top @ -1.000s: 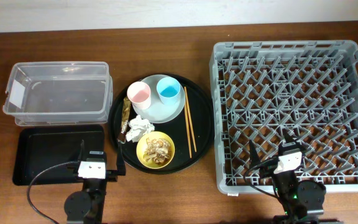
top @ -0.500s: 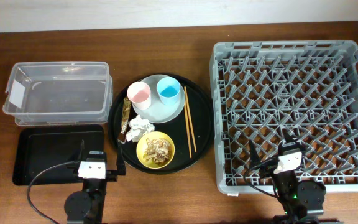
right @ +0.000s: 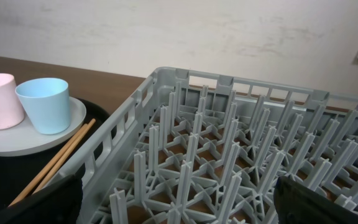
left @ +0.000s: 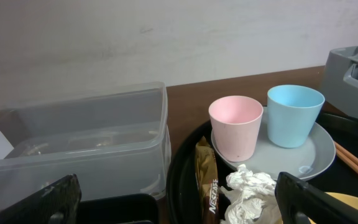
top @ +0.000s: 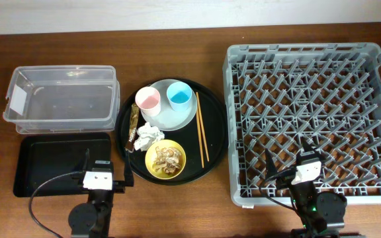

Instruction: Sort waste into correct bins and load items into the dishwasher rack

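On the round black tray (top: 214, 142) a pink cup (top: 147, 100) and a light-blue cup (top: 179, 94) stand on the grey plate (top: 170, 117). Beside them lie the chopsticks (top: 202, 135), the white tissue (top: 149, 135) and the brown wrapper (top: 133, 125). A yellow bowl (top: 150, 165) holds food scraps (top: 169, 157). My left gripper (top: 108, 169) is open and empty at the black flat tray's (top: 51, 162) right end, facing the wrapper (left: 207, 180) and tissue (left: 250, 190). My right gripper (top: 291, 162) is open and empty over the front of the grey rack (top: 231, 99).
The clear tub (top: 61, 96) stands behind the flat tray, left of the round tray, and shows in the left wrist view (left: 79, 149). The right wrist view shows rack pegs (right: 229, 155), both cups (right: 44, 102) and the chopsticks (right: 55, 162) to the left.
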`<control>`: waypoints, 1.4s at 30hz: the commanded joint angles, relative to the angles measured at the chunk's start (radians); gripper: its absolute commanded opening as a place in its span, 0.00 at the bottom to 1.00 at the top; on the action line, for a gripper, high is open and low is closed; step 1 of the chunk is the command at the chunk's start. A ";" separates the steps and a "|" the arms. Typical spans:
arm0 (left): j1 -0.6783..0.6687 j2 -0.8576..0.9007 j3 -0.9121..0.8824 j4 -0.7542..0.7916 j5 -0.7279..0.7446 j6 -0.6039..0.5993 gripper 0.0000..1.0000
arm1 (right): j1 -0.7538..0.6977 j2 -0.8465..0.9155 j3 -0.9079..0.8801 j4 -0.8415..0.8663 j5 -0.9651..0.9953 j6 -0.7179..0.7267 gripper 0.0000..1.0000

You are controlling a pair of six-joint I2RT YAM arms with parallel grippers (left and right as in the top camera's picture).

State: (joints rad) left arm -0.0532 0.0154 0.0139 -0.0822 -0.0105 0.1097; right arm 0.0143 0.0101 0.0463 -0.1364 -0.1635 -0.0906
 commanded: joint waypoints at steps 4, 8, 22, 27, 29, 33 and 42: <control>0.001 -0.010 -0.005 -0.002 0.011 0.013 0.99 | -0.008 -0.005 -0.008 0.000 0.002 -0.003 0.98; 0.001 -0.010 -0.005 -0.002 0.011 0.013 0.99 | -0.008 -0.005 -0.008 0.000 0.002 -0.003 0.98; 0.001 0.006 -0.003 0.033 0.483 -0.356 0.99 | -0.008 -0.005 -0.008 0.000 0.002 -0.003 0.99; 0.001 0.007 0.077 -0.083 0.595 -0.488 0.99 | -0.008 -0.005 -0.008 0.000 0.002 -0.003 0.98; 0.001 0.018 0.183 -0.174 0.570 -0.487 0.99 | -0.008 -0.005 -0.008 0.000 0.002 -0.003 0.98; 0.001 0.200 0.554 -0.408 0.526 -0.473 0.99 | -0.008 -0.005 -0.008 0.000 0.002 -0.003 0.98; 0.001 1.257 1.709 -1.589 0.230 -0.231 0.99 | -0.008 -0.005 -0.008 0.000 0.002 -0.003 0.98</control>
State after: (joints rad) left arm -0.0540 1.0977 1.5795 -1.5879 0.2897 -0.1600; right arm 0.0135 0.0113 0.0463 -0.1352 -0.1635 -0.0895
